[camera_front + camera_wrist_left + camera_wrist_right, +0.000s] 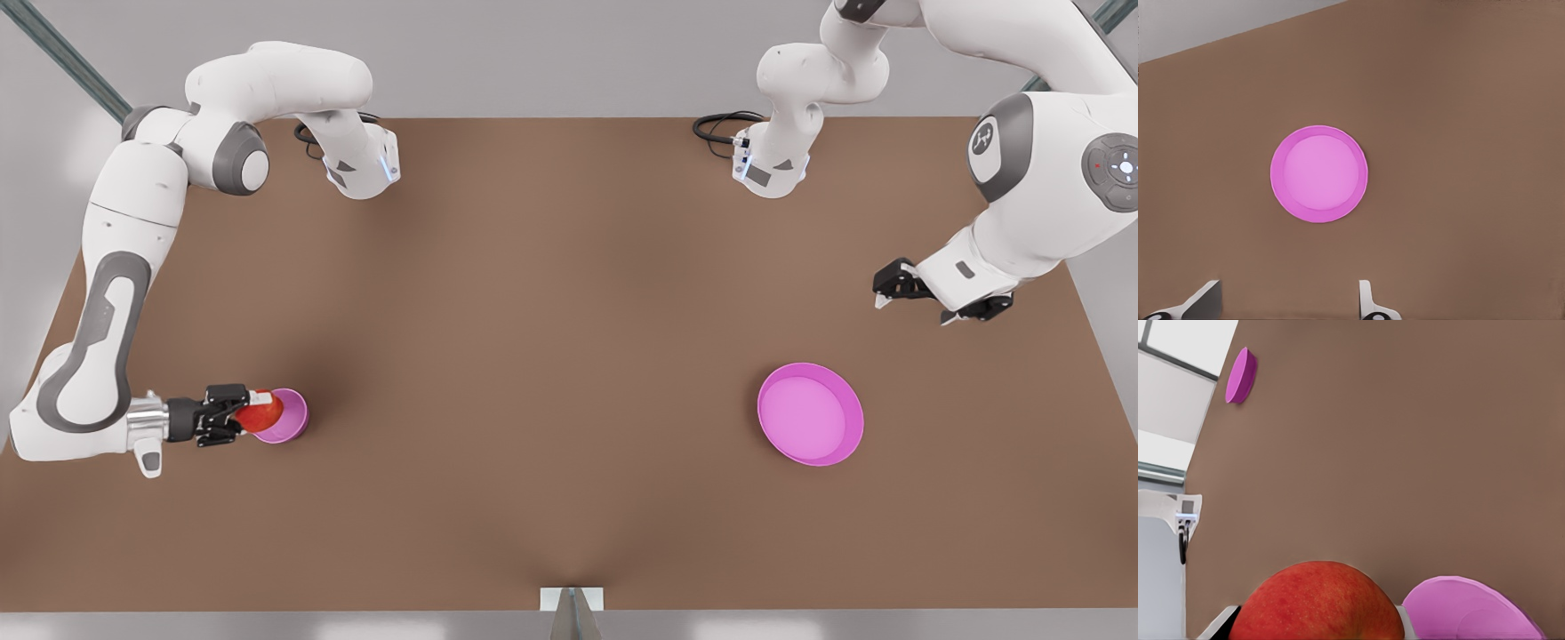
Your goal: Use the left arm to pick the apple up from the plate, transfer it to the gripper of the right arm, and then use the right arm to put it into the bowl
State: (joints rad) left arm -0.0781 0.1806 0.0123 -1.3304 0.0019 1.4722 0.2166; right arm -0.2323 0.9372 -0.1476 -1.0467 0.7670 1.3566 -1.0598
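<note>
The red apple (264, 415) sits between the fingers of my right gripper (253, 413) at the front view's left, and the gripper is shut on it. The apple hangs over the near rim of the small pink bowl (295, 418). In the right wrist view the apple (1318, 603) is up close between two fingers (1217, 625), with the bowl (1468, 610) just to the right of it. The wide pink plate (811, 414) lies bare at the front view's right. My left gripper (914, 311) waits open above the table behind the plate. Its wrist view looks down on the plate (1319, 174).
Both arm bases (360, 164) (772, 169) stand at the table's back edge with black cables beside them. A small grey mount (572, 612) sits at the middle of the front edge. Bare brown tabletop (551, 356) lies between bowl and plate.
</note>
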